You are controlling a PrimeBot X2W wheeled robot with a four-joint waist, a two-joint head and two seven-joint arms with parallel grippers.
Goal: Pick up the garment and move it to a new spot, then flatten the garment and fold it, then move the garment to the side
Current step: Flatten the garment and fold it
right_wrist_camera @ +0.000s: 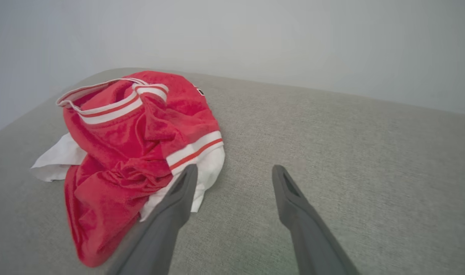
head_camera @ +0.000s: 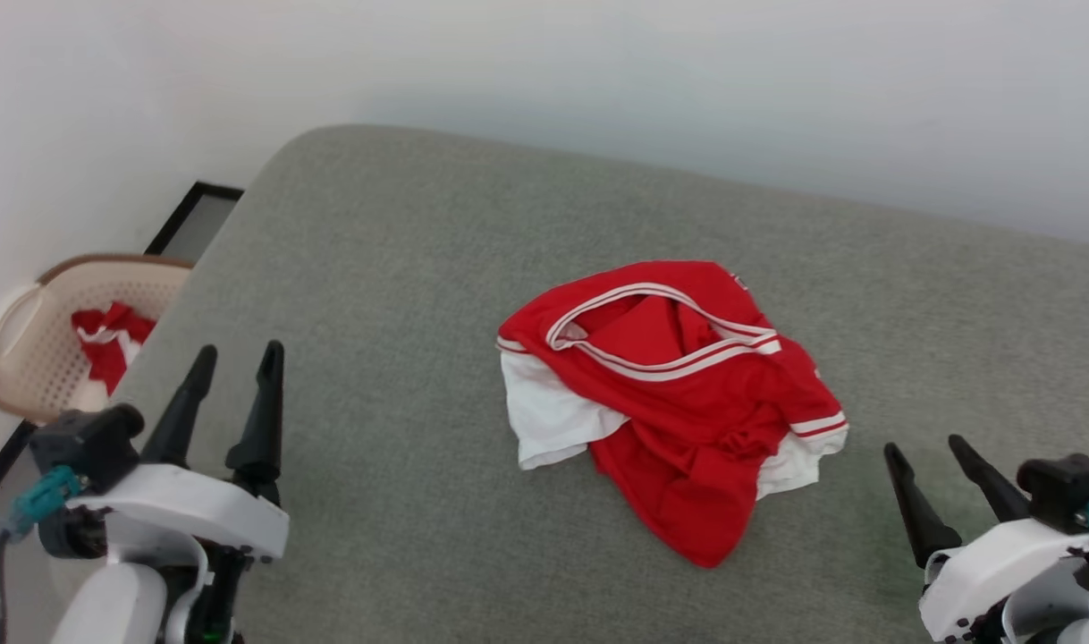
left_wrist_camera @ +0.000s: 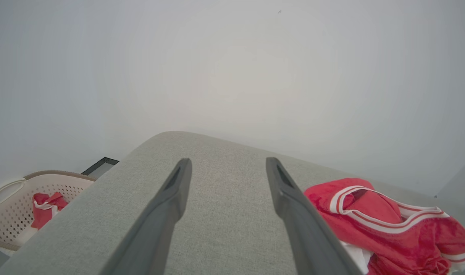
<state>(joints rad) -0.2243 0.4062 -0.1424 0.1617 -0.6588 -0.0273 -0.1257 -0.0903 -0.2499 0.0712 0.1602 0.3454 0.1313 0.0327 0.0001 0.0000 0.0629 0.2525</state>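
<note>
Head view: the left claw hangs over the grey upholstered cushion with its fingers spread and empty. The red jersey lies crumpled well to its right, between it and the right claw, which is also spread and empty. A cream perforated laundry basket holding a bunched red-and-white cloth sits left of the left claw.

Left wrist view: the jersey lies to the right of the claw's fingers, untouched.

Right wrist view: the jersey lies ahead and left, its white sleeve near the left-hand fingertip.
</note>
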